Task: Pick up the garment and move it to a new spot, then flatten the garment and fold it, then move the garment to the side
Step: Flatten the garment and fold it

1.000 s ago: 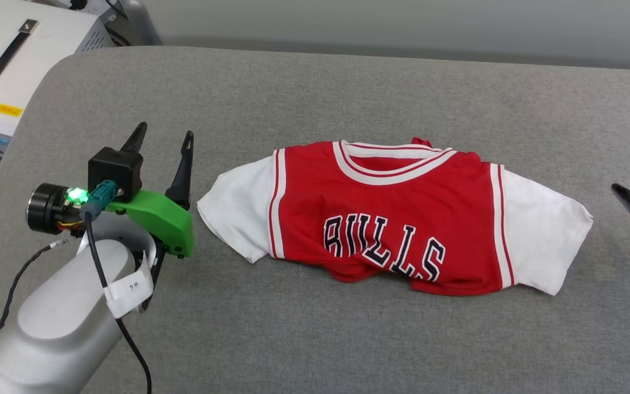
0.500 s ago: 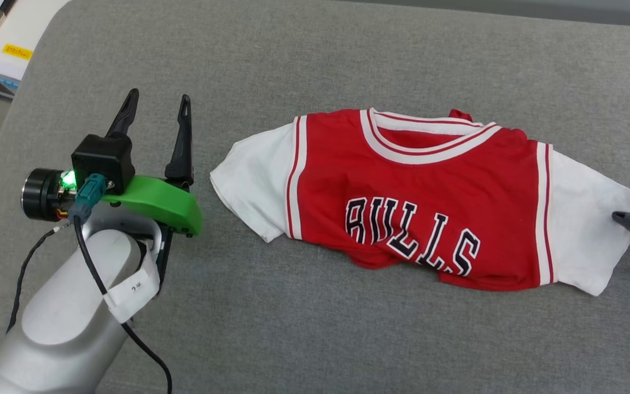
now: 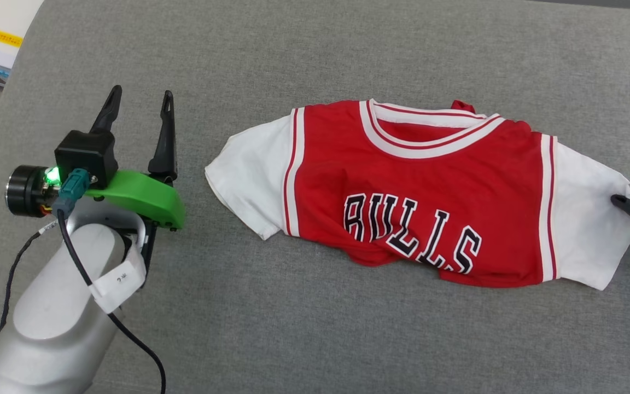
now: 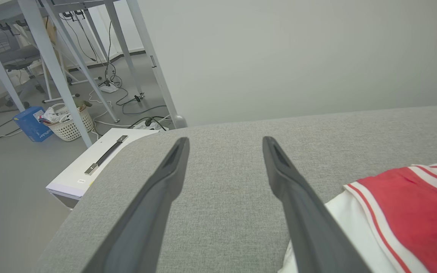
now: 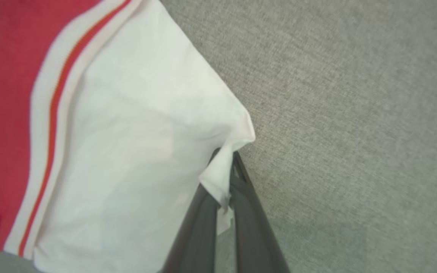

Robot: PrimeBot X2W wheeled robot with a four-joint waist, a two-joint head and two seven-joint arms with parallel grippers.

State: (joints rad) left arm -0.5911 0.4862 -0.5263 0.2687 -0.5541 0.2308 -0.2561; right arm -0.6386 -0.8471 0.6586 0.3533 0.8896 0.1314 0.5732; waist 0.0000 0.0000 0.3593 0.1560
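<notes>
You have a wide grey fabric-covered surface (image 3: 315,339) under everything. On it, somewhat to the robot's right of centre, lies the garment (image 3: 419,186). It is chest up with the collar turned away from the robot and the BULLS lettering readable (the red hem below the letters is rumpled, not flat). Its two white sleeves spread out to either side.

Your left gripper (image 3: 141,94) stands just beside the sleeve on the robot's left, apart from it. Its two dark fingers are spread wide, with nothing between them, and point away from the robot.

Your right gripper (image 5: 227,155) is at the outer edge of the opposite sleeve. In the right wrist view its fingers are drawn together, with a small fold of the white cloth pinched between them.

Beyond the surface's far left corner, the left wrist view shows a white case (image 4: 101,159) with a black handle. Farther off on the floor are a woven basket (image 4: 70,125) and a blue box (image 4: 30,123).
</notes>
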